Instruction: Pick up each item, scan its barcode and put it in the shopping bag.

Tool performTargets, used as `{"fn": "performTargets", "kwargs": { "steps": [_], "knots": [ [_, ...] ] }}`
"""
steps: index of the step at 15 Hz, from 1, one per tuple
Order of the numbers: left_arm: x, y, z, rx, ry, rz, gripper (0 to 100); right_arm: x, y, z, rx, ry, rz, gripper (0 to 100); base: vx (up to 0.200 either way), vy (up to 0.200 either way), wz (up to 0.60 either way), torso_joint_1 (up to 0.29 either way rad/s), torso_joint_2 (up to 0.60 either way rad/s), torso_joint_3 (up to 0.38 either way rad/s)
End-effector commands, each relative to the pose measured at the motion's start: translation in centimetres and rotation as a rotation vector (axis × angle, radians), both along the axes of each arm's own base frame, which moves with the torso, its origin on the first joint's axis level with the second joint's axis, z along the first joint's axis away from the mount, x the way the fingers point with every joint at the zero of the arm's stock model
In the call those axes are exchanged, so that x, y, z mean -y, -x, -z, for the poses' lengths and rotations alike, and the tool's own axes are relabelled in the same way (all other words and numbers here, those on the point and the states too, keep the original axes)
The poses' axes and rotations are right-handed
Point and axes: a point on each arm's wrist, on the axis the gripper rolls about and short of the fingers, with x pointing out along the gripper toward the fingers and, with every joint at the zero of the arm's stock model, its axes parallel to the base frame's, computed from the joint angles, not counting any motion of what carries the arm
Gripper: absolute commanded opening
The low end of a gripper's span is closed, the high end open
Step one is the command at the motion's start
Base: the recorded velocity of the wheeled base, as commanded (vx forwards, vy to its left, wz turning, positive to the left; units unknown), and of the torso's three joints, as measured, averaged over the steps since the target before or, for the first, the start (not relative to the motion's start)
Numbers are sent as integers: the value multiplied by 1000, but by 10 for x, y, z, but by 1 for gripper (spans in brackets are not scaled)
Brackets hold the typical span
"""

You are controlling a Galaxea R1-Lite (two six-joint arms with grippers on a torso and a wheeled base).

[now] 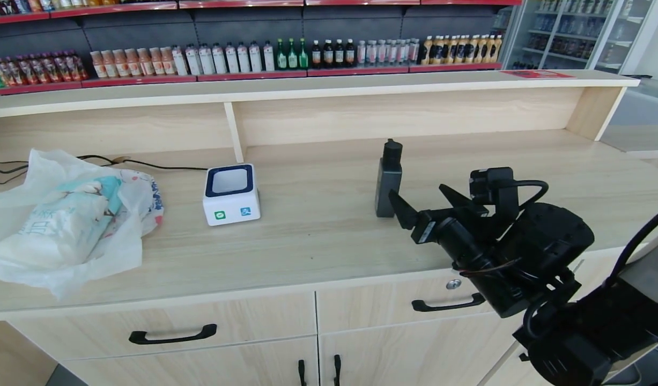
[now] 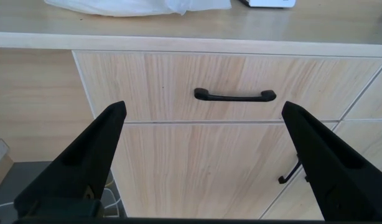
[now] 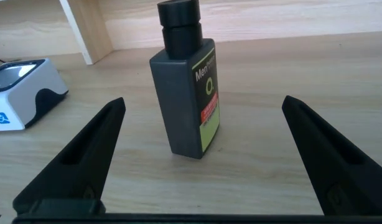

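Observation:
A dark grey bottle (image 1: pixel 388 179) with a black cap stands upright on the wooden counter, right of centre. The right wrist view shows the bottle (image 3: pixel 186 93) with a green and red label, a short way ahead of the fingers. My right gripper (image 1: pixel 429 202) is open just right of the bottle, low over the counter, holding nothing. The white scanner (image 1: pixel 231 194) with a dark blue rim sits left of the bottle. A white plastic shopping bag (image 1: pixel 66 214) lies at the far left with a pale package inside. My left gripper (image 2: pixel 203 155) is open below counter level, facing a drawer front.
Black cables (image 1: pixel 146 162) run along the counter behind the bag. A raised wooden ledge (image 1: pixel 307 91) with a vertical divider (image 1: pixel 233 131) backs the counter. Drawers with black handles (image 1: pixel 172 335) sit below the front edge. Shelves of bottles (image 1: pixel 286 53) stand far behind.

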Motion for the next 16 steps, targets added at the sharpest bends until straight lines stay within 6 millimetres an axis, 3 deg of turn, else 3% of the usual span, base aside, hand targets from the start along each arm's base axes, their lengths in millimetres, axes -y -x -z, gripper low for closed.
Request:
{"fn": "performTargets", "kwargs": {
  "steps": [1, 12, 16],
  "knots": [
    [0, 0, 0, 0, 0, 0, 100, -5, -1, 2, -2, 1, -10, 100, 0, 0, 0, 0, 0, 0],
    [0, 0, 0, 2, 0, 0, 100, -30, -37, 13, 26, -12, -1, 100, 0, 0, 0, 0, 0, 0],
    [0, 0, 0, 2, 0, 0, 100, -30, -40, 16, 20, -4, 30, 100, 0, 0, 0, 0, 0, 0]
  ]
}}
